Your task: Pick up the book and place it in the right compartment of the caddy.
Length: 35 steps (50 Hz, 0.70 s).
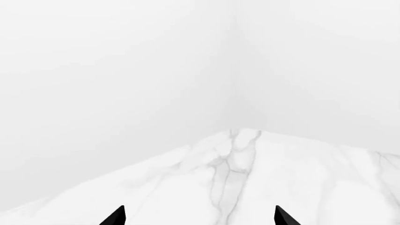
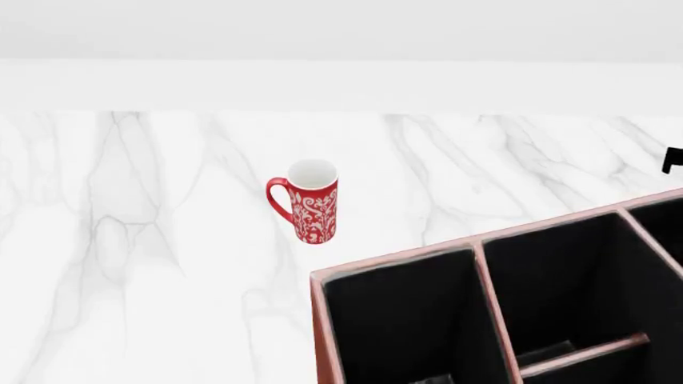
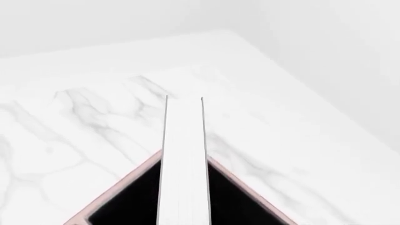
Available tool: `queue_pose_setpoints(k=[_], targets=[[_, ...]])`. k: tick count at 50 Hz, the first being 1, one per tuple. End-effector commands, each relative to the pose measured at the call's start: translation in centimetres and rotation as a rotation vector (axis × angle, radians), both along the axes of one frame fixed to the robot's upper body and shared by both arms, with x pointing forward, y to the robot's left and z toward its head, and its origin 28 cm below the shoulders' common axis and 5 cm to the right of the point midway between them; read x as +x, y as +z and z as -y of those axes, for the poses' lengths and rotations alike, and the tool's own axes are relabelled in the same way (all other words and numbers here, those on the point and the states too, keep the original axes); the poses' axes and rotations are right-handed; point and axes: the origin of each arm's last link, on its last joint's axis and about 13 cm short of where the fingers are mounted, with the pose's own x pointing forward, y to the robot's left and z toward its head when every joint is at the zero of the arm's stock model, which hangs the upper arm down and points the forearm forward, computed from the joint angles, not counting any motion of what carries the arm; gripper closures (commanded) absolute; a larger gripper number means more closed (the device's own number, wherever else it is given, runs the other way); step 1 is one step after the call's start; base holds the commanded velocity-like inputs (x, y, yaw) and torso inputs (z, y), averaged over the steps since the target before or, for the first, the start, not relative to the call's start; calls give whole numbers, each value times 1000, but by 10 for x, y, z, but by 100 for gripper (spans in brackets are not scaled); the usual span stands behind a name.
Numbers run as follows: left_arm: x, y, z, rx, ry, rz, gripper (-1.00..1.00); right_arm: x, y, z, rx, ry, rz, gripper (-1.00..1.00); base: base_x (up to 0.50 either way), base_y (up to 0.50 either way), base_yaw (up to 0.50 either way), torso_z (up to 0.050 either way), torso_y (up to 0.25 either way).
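Holding the book (image 3: 183, 164) edge-on in the right wrist view, white page edges facing the camera, thin black covers on both sides. Standing there above a corner of the caddy (image 3: 128, 180), pale pink rim and black inside visible on both sides of the pages. Cannot tell from this view how the right tool stands, because no finger shows; cannot tell either if the book already touches the caddy or hangs over it. Showing behind the book only the white marble tabletop (image 3: 75, 117) and white walls.

Seen from the head: caddy (image 2: 397, 258) at the lower right, reddish-brown with pinkish rims, black compartments split by thin dividers. Standing upright on the tabletop (image 2: 128, 240), near the caddy's far left corner but apart from it, a red mug (image 2: 307, 200) with white pattern, handle toward the left. Showing at the right edge, beyond the caddy, a small black shape (image 2: 673, 160), too little of it to name.

Left wrist view: left tool (image 1: 200, 218) with two black fingertips (image 1: 115, 218) set apart, nothing between them, over bare marble tabletop (image 1: 250, 178) near a corner of the room.
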Motion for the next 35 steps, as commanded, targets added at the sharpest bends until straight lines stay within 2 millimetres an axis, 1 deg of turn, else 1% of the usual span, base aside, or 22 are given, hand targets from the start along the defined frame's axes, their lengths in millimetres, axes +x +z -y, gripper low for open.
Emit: queue_pose_setpoints(k=[1, 14, 21, 30, 35], targets=[[-1, 2, 0, 3, -1, 1, -100, 7, -4, 8, -15, -65, 12, 100, 0, 0, 0, 0, 0], [2, 3, 2, 7, -11, -2, -100, 12, -8, 13, -17, -92, 14, 100, 0, 0, 0, 0, 2], [2, 3, 1, 7, -10, -3, -100, 16, -19, 14, -9, -87, -4, 100, 0, 0, 0, 0, 2], [3, 1, 3, 5, -21, -3, -100, 17, -29, 14, 10, -76, -15, 100, 0, 0, 0, 1, 1], [4, 2, 3, 6, -24, -2, -100, 20, -39, 13, 27, -63, -28, 100, 0, 0, 0, 0, 2]])
